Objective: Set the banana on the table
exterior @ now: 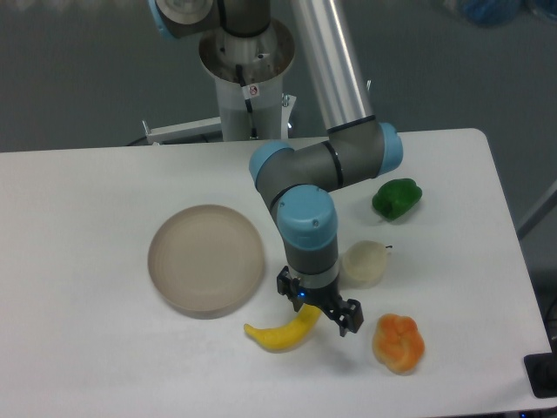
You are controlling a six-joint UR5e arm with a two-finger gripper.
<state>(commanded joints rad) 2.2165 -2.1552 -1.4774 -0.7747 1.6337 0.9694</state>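
Observation:
The yellow banana (pixel 277 334) lies on the white table (pixel 96 357), just in front of the beige plate's near right edge. Its right tip runs up under my gripper (pixel 318 305), which hangs over that end. The jaws stand apart, one finger to the upper left of the tip and the other to the lower right, and they look open around it rather than pinching it. The wrist hides the very end of the banana.
A round beige plate (pixel 206 259) sits left of the gripper. A pale cream fruit (pixel 367 263) lies just right of the wrist, a lumpy orange fruit (pixel 399 342) at the front right, and a green pepper (pixel 397 198) further back right.

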